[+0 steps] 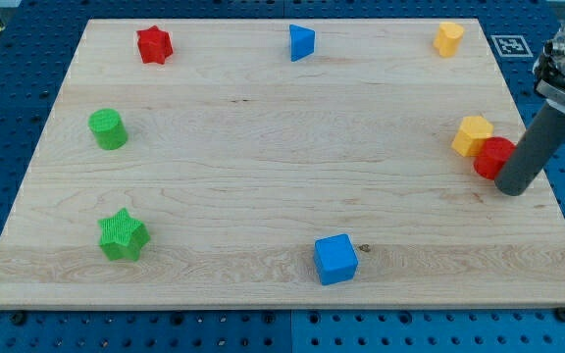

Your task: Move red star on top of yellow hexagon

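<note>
The red star (153,45) lies near the board's top left corner. The yellow hexagon (473,135) lies at the right edge, about mid-height, far from the star. A red block (492,157), its shape unclear, touches the hexagon's lower right side. My tip (514,188) rests on the board just to the lower right of that red block, with the rod against the block's right side. The tip is far across the board from the red star.
A blue triangle (302,42) lies at top centre and a second yellow block (448,38) at top right. A green cylinder (108,128) and a green star (123,235) lie at the left. A blue cube (335,259) lies at bottom centre.
</note>
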